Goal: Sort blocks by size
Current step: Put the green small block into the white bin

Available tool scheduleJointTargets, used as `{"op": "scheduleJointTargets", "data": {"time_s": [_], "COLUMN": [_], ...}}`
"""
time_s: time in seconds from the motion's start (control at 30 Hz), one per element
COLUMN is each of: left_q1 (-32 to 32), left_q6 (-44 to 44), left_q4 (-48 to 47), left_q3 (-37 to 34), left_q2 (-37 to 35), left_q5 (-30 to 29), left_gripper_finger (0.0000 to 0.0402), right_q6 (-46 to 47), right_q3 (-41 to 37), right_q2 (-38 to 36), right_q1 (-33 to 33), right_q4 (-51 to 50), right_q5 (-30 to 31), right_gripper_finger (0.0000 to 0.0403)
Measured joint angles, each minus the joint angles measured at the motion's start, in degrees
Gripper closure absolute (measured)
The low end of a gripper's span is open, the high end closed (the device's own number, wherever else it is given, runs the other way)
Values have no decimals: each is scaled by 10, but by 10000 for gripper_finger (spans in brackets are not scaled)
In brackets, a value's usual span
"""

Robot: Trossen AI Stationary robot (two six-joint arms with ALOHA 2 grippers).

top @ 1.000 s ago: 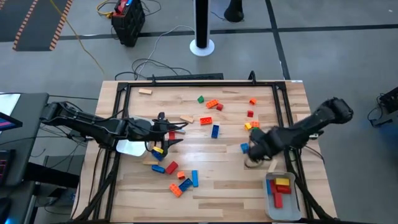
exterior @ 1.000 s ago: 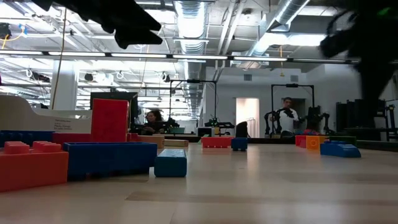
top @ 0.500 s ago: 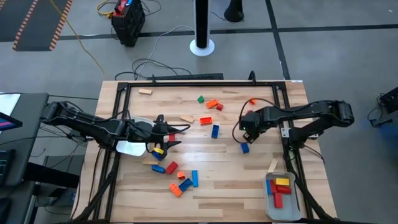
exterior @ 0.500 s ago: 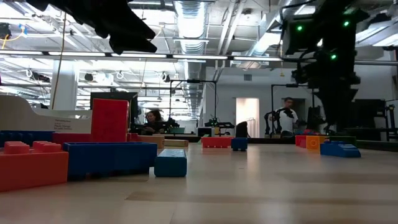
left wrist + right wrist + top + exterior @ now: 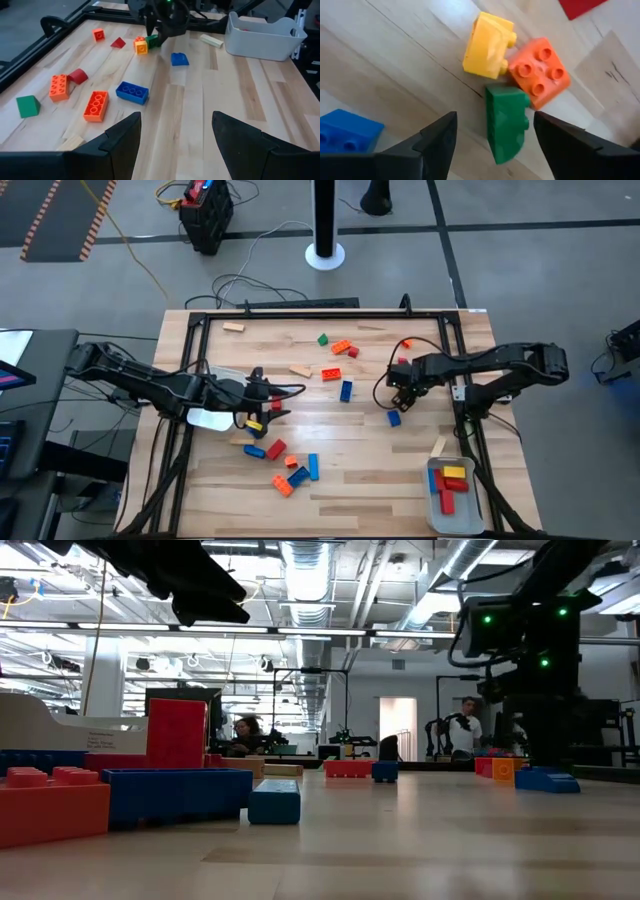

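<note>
Blocks lie scattered over the wooden table [image 5: 360, 450]. My right gripper [image 5: 495, 125] points down, open, low over a small cluster: a green block [image 5: 506, 122] between its fingers, a yellow block [image 5: 487, 45] and an orange block [image 5: 539, 70] just beyond. A blue block [image 5: 347, 132] lies beside them. In the high view this gripper [image 5: 398, 388] is at the table's right middle. My left gripper [image 5: 268, 402] hovers open at the left middle, nothing between its fingers [image 5: 125, 135], above a blue block [image 5: 253, 423].
A white tray [image 5: 432, 480] at the near right corner holds yellow, red and blue blocks. Another white tray [image 5: 205, 418] sits under the left arm. More blocks lie at centre far [image 5: 342, 347] and near left [image 5: 283, 470]. Black frame rails [image 5: 455, 370] border the table.
My right gripper has swung from beside the near right tray toward the table's far edge and come down over the green, yellow and orange cluster, turning about its wrist as it went. It has stayed open. No block has moved.
</note>
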Motion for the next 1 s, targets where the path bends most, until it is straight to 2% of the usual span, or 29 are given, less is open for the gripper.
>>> {"op": "scheduleJointTargets", "data": {"time_s": [0.17, 0.43, 0.53, 0.77, 0.9, 1.0], "left_q1": [0, 0, 0, -2, -12, -17], "left_q6": [0, 0, 0, 35, 123, 179], "left_q4": [0, -2, -3, -1, 26, 68], "left_q3": [0, 0, 0, 0, 0, 0], "left_q2": [0, 0, 0, 24, 64, 109], "left_q5": [0, 0, 0, -1, 1, 5], "left_gripper_finger": [165, 165, 165, 165, 165, 165], "right_q6": [-4, -2, -3, -6, -22, -40], "right_q3": [-14, -19, -18, 22, 40, 41], "right_q2": [0, 0, 0, -13, -28, -28], "right_q1": [-8, -8, -5, 34, 70, 100], "right_q4": [17, 16, 22, 22, 115, 226], "right_q5": [-11, -21, -25, -38, -38, -38], "right_gripper_finger": [158, 284, 313, 310, 305, 305]}}
